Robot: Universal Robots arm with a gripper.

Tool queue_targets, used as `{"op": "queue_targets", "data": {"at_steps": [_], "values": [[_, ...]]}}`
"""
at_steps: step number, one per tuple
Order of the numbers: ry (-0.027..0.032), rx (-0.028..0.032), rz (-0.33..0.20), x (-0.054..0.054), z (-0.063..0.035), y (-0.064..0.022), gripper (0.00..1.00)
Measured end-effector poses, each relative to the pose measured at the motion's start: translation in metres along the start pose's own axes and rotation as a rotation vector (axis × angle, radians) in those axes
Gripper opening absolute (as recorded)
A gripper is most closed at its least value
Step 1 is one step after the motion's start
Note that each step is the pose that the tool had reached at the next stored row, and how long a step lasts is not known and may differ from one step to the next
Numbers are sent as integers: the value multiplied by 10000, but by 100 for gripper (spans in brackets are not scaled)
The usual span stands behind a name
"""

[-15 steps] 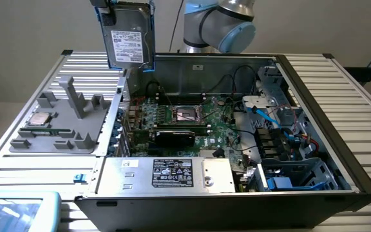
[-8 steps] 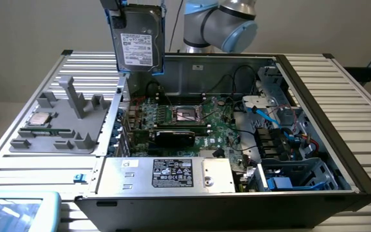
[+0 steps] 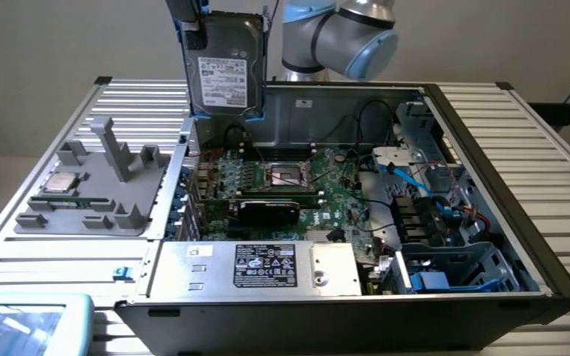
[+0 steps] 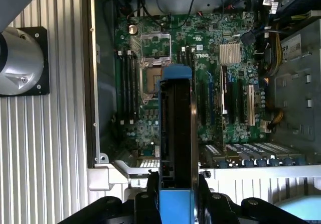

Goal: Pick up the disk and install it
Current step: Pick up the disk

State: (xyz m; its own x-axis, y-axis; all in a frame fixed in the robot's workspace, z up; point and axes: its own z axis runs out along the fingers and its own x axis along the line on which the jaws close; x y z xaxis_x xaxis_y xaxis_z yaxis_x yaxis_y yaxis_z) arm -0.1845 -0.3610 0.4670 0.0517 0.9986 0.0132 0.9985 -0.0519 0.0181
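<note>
One slatted metal table (image 3: 522, 148); pincer (image 4: 175, 191) clamps disk (image 3: 228, 70).

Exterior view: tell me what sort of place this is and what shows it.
Probably a robotics lab bench for computer assembly: an open computer case with its motherboard bared lies on a ribbed metal table, a grey fixture tray sits beside it, and the gripper holds the disk.
</note>
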Motion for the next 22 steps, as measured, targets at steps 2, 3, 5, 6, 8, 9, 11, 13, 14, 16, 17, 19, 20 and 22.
{"op": "queue_targets", "data": {"at_steps": [2, 3, 5, 6, 8, 9, 11, 13, 14, 16, 17, 19, 20, 22], "values": [[16, -6, 2, -54, 0, 42, 37], [22, -9, 1, -81, 0, 64, 37], [33, -14, 1, -137, 0, 108, 37], [36, -16, 2, -163, 0, 129, 37], [43, -17, 0, -216, -2, 178, 37], [43, -16, 2, -238, -3, 208, 37], [43, -16, 0, -285, -4, 271, 37], [44, -17, 2, -330, -6, 332, 37], [44, -16, 1, -355, -6, 367, 37], [45, -16, 1, -401, -7, 429, 37], [45, -16, 1, -424, -8, 461, 37], [46, -16, 2, -471, -9, 523, 37], [46, -16, 1, -494, -9, 555, 37], [48, -16, 2, -543, -9, 618, 37]]}}
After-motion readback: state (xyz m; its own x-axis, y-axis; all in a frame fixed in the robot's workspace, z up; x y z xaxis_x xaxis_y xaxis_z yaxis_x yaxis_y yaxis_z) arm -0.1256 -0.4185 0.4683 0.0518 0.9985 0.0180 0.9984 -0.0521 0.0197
